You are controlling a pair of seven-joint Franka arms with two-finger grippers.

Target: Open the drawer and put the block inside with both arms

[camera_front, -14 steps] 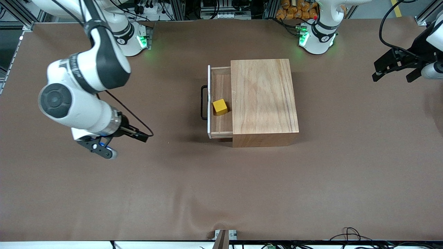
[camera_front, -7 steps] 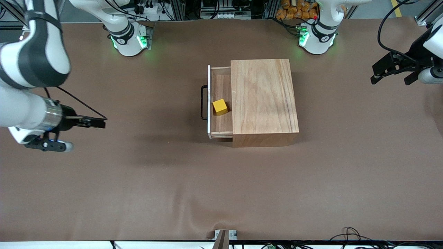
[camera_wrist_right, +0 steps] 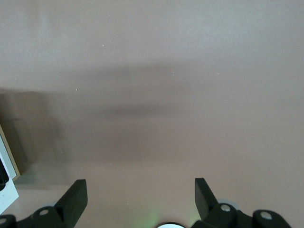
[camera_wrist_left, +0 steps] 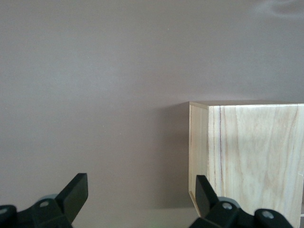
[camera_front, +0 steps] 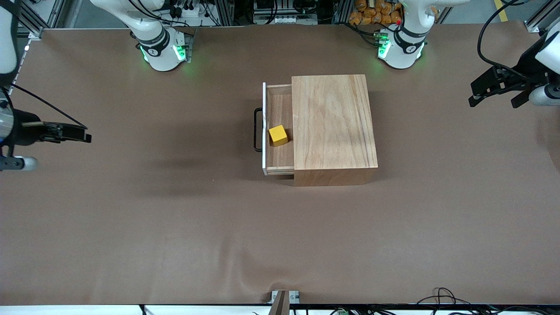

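Observation:
The drawer [camera_front: 280, 159] is pulled out of the wooden box [camera_front: 334, 127] toward the right arm's end of the table, its black wire handle [camera_front: 257, 130] outermost. The yellow block [camera_front: 278, 134] rests on the drawer's floor, near its white front. My right gripper [camera_wrist_right: 140, 183] is open and empty over bare table at the right arm's end, near the left edge in the front view [camera_front: 15, 164]. My left gripper [camera_front: 493, 101] is open and empty over the left arm's end of the table. In the left wrist view its spread fingers [camera_wrist_left: 141, 176] face the box [camera_wrist_left: 251, 156].
Brown matting [camera_front: 280, 240] covers the whole table. The two arm bases [camera_front: 159, 48] [camera_front: 400, 46] glow green along the edge farthest from the front camera. Cables [camera_front: 442, 295] lie at the nearest edge.
My right arm has swung away from the drawer toward its own end of the table, its gripper now at the view's edge. The left arm shifted only slightly. Drawer and block have not moved.

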